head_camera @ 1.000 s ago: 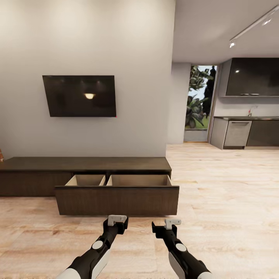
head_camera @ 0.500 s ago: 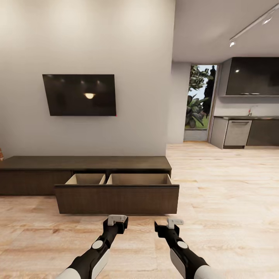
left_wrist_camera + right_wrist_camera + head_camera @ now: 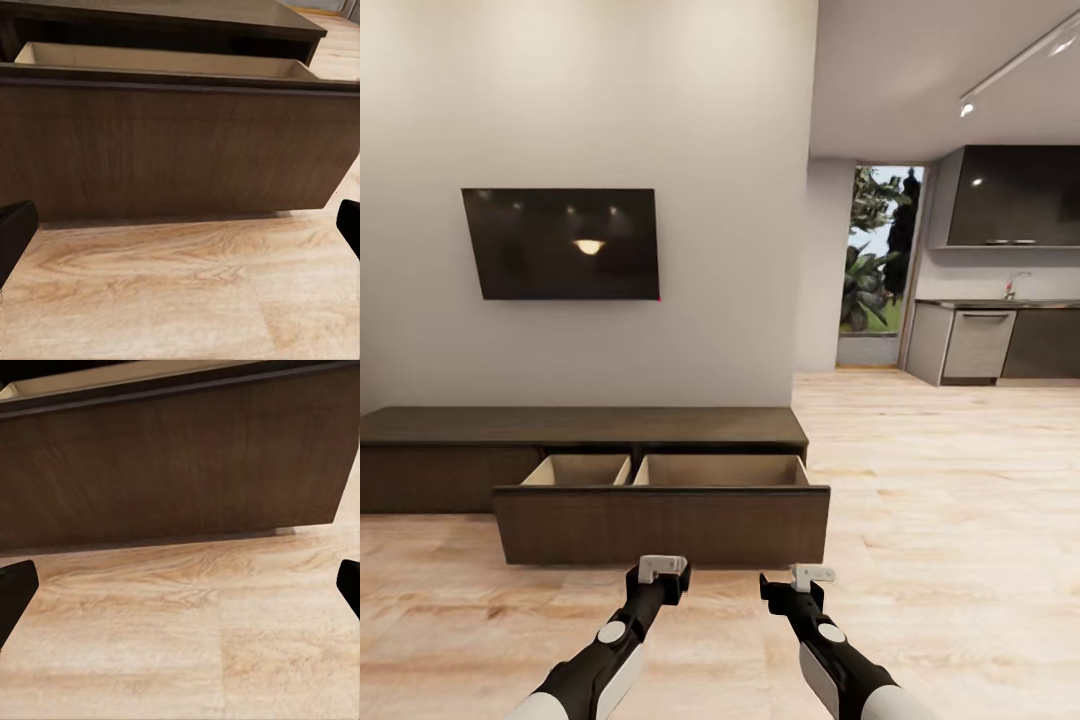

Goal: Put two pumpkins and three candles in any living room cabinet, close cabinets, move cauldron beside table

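My left claw (image 3: 661, 568) hangs low over the wood floor (image 3: 950, 500), fingers spread wide w/ nothing between them; in the left wrist view the dark fingertips (image 3: 15, 232) sit at opposite edges of the frame. Right claw (image 3: 810, 577) is just right of it, also spread & empty, its fingertips (image 3: 15, 589) likewise far apart. Both point at the cabinet (image 3: 580, 425), the long low dark-brown unit against the far wall. Its wide drawer (image 3: 660, 522) is pulled out toward me, front panel near both claws, not touching. Inside are two pale compartments, small on the left, bigger on the right; what I can see of them is bare. Above hangs a wall TV (image 3: 560, 243). Far right: kitchen units (image 3: 1000, 342) & a doorway w/ plants (image 3: 875, 265).
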Controlling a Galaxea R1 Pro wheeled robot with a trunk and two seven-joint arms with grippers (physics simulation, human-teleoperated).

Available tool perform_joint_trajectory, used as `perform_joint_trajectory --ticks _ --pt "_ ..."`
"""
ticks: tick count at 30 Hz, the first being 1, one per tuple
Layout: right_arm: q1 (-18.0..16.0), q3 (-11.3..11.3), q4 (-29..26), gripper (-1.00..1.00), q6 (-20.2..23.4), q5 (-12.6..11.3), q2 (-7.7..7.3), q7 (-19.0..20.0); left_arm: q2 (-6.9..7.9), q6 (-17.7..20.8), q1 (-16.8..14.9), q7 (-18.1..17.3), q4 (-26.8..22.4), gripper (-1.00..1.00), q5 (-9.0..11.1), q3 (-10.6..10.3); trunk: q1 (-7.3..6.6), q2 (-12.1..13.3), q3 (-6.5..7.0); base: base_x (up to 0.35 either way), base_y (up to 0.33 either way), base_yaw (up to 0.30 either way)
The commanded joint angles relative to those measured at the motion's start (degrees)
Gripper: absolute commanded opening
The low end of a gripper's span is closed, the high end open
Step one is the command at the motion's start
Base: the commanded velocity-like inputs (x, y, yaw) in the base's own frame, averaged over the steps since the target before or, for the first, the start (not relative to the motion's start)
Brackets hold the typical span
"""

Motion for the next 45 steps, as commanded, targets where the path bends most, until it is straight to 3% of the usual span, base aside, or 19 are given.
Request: perform_joint_trajectory --ticks 1,15,28,33,36,45 --pt "-0.05 0.48 0.06 1.0 -0.24 -0.54 -0.03 -0.26 0.05 -0.27 -0.06 0.26 0.08 1.0 0.49 -0.48 0.02 -0.03 -0.06 0.279 0.105 0.0" --pt "-0.04 0.38 0.4 1.0 -0.28 -0.62 -0.11 -0.26 0.06 -0.28 -0.06 0.25 0.24 1.0 0.5 -0.48 0.02 -0.03 -0.06 0.242 0.127 0.0" --pt "-0.05 0.26 0.42 1.0 -0.28 -0.63 -0.11 -0.29 0.07 -0.29 -0.06 0.25 0.3 1.0 0.5 -0.48 0.02 -0.03 -0.06 0.038 0.016 0.0" --pt "-0.05 -1.67 0.42 1.0 -0.28 -0.63 -0.11 -0.31 0.07 -0.28 -0.06 0.25 0.33 1.0 0.5 -0.43 0.02 -0.03 -0.06 0.154 -0.06 0.0" --pt "-0.04 -4.07 0.42 1.0 -0.28 -0.58 -0.11 -0.28 0.09 -0.32 -0.06 0.27 0.33 1.0 0.5 -0.25 0.02 -0.03 -0.06 0.144 -0.061 0.0" --pt "-0.03 -5.47 0.42 1.0 -0.28 -0.54 -0.11 -0.26 0.02 -0.28 -0.06 0.33 0.39 1.0 0.51 -0.09 0.02 -0.03 -0.06 0.031 -0.013 0.0"
